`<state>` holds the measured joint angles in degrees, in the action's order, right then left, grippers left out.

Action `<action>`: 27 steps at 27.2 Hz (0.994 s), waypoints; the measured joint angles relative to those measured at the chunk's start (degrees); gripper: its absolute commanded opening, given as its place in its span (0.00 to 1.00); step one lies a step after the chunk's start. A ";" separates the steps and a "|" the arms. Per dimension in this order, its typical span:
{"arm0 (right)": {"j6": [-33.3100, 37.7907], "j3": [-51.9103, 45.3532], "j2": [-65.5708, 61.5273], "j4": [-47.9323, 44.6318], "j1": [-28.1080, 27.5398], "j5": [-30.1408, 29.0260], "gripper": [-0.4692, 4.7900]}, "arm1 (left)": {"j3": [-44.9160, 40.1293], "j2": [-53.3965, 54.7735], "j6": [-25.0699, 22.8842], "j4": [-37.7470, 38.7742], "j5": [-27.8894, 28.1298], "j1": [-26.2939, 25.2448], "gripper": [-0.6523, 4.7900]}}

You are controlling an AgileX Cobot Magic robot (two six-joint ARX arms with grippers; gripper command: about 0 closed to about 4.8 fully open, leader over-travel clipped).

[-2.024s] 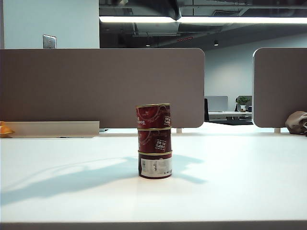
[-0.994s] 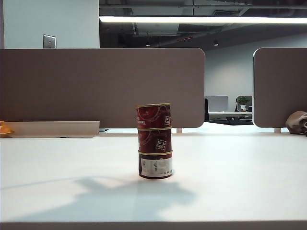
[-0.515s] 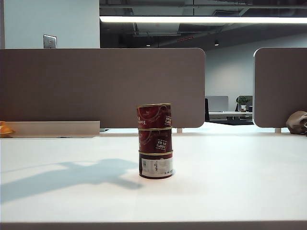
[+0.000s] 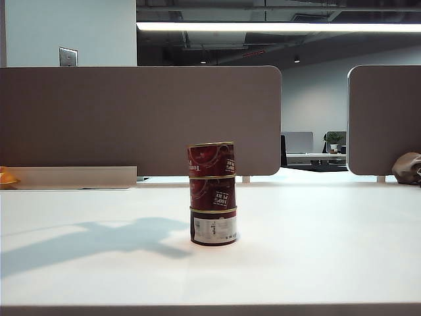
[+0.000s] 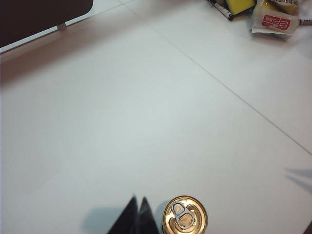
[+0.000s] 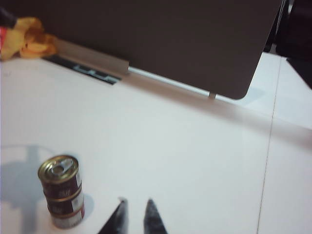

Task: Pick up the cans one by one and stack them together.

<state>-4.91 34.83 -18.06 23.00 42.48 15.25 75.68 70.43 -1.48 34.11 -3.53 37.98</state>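
cans: dark red labels with white text, thin gold rims
bottom can: white label panel with small dark print
top lid: shiny gold with a pull tab
table: plain white
partition: flat grey-brown
left gripper: black
right gripper: black
packet: white with a red patch

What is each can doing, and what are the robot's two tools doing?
top can: upright, sitting on the middle can, lid sealed
middle can: upright, on the bottom can
bottom can: upright on the table
left tool: shut, empty, higher than the stack
right tool: slightly open, empty, away from the stack
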 measured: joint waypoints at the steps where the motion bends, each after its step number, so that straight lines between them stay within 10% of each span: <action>1: 0.02 0.02 0.04 -0.63 0.00 0.04 0.19 | 0.00 0.00 0.00 0.00 0.00 0.02 0.11; 27: 0.00 0.02 0.61 -1.07 0.07 0.02 0.19 | 0.02 -13.81 -5.31 1.31 -0.11 -2.32 0.11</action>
<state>-4.91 34.85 -17.45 21.93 42.54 15.27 75.70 56.62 -6.79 35.42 -3.64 35.66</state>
